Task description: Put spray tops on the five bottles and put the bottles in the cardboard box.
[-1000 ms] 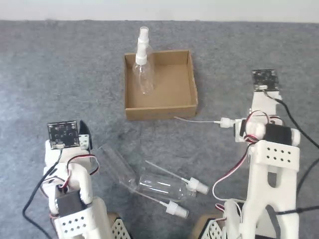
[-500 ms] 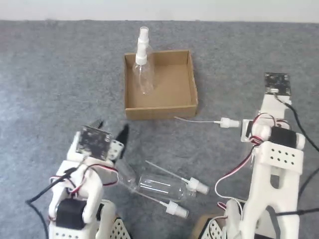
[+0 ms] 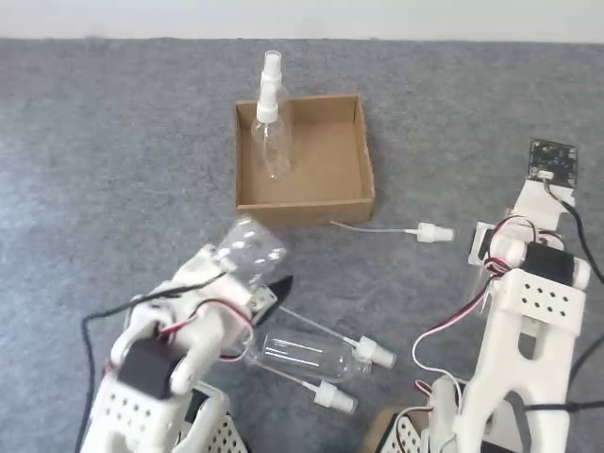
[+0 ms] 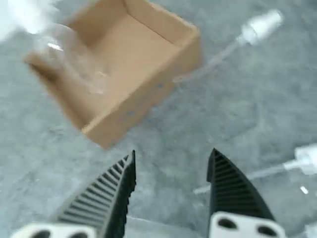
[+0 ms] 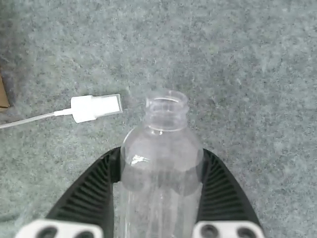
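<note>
Grey carpeted surface (image 3: pixel 113 142) is carrying a square brown cardboard box (image 3: pixel 302 209). A clear plastic bottle with a white spray top (image 3: pixel 270 137) is leaning inside the box against its far left wall, the sprayer poking over the rim. The right gripper (image 5: pixel 161 154) is hanging over the surface right of the box, its black ribbed fingers (image 5: pixel 99 183) clamping an open-necked clear bottle (image 5: pixel 161 173) by the shoulder. A loose white spray top with a thin tube (image 3: pixel 429 232) is lying just beyond that neck, its tube pointing at the box. The left gripper (image 4: pixel 173 154) is facing the box with its fingers spread apart. A second uncapped clear bottle (image 3: pixel 247 247) is sitting right at this gripper; I cannot tell whether it is touching. Nearer the arms, a third clear bottle (image 3: pixel 302 351) is lying on its side between two more white spray tops (image 3: pixel 376 354).
</note>
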`<state>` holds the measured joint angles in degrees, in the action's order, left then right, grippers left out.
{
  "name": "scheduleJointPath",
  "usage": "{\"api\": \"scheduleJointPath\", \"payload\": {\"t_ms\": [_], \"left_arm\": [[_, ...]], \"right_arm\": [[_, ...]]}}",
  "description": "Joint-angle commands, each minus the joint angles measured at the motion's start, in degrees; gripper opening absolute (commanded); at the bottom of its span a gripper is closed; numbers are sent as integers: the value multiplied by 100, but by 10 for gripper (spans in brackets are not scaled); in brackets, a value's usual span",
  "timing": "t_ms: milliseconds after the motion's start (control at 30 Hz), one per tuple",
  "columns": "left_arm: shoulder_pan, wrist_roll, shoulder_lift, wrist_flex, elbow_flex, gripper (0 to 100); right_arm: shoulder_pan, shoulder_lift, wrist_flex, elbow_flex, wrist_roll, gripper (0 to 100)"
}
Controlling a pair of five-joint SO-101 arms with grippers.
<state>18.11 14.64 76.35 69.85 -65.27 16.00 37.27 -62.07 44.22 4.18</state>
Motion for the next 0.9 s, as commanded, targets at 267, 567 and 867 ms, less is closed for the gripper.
{"api": "scheduleJointPath", "payload": {"t_ms": [267, 567, 867], "left_arm": [[1547, 9, -2127, 0, 927, 224], [2312, 0, -3710, -237, 1596, 222], [2857, -123, -5064, -1213, 1631, 224]], "right_arm": [[708, 251, 303, -105, -62, 35], [989, 251, 479, -79, -62, 35], [1165, 242, 479, -70, -62, 35]]}}
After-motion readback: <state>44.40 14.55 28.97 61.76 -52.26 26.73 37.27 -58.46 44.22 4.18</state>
